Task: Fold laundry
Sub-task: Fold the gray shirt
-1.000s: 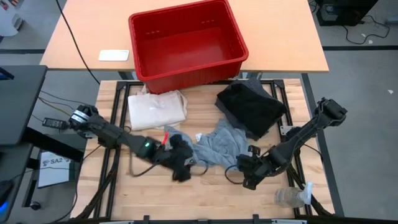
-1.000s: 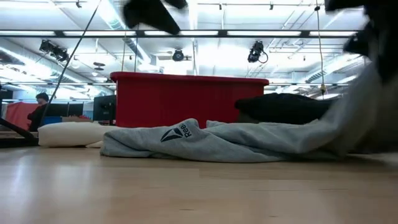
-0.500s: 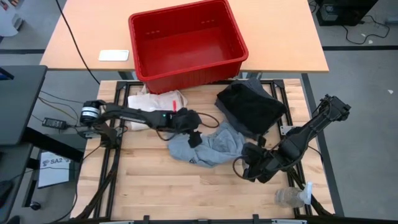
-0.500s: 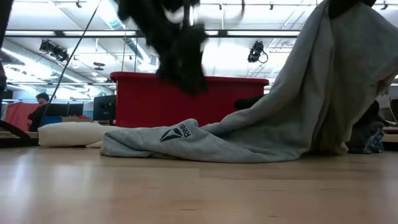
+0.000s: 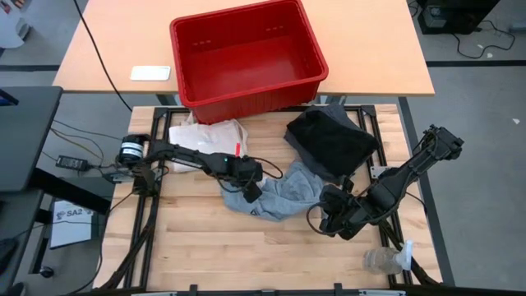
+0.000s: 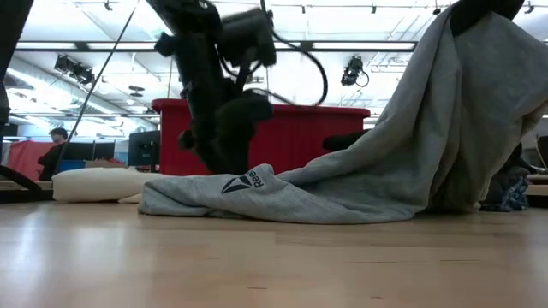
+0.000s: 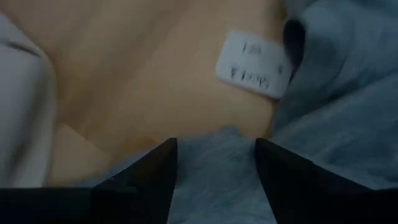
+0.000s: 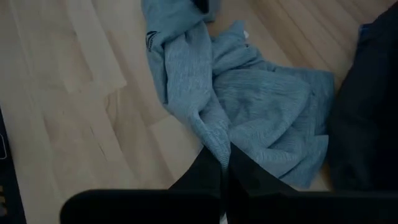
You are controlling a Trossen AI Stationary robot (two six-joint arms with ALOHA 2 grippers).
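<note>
The light grey T-shirt (image 5: 283, 193) lies crumpled in the middle of the wooden table. Its left end with the dark logo (image 6: 240, 184) is flat on the boards. Its right part rises to my right gripper (image 8: 225, 163), which is shut on it at the near right (image 5: 330, 214). My left gripper (image 7: 216, 168) is open and points down over the shirt's left end (image 5: 251, 189). One finger stands on either side of a grey cloth edge (image 7: 217, 149). A white tag (image 7: 252, 62) shows beyond that edge. My left gripper stands with its fingers astride the shirt's left edge; I cannot tell whether they touch it. My right gripper pinches a bunched fold of the T-shirt (image 8: 214, 140) between its two shut fingers, slanting down from the near right. The cloth hangs from it (image 6: 462, 103) and slopes down to the table.
A red bin (image 5: 246, 53) stands on the far table. A cream bag (image 5: 205, 141) lies at the far left and a black garment (image 5: 329, 141) at the far right. A clear plastic bottle (image 5: 382, 261) lies at the near right corner.
My left gripper has swung from the table's near side toward the far edge, then come down over the shirt's left end. My right gripper has risen and drawn the shirt's right part up off the table, while the logo end stayed flat.
</note>
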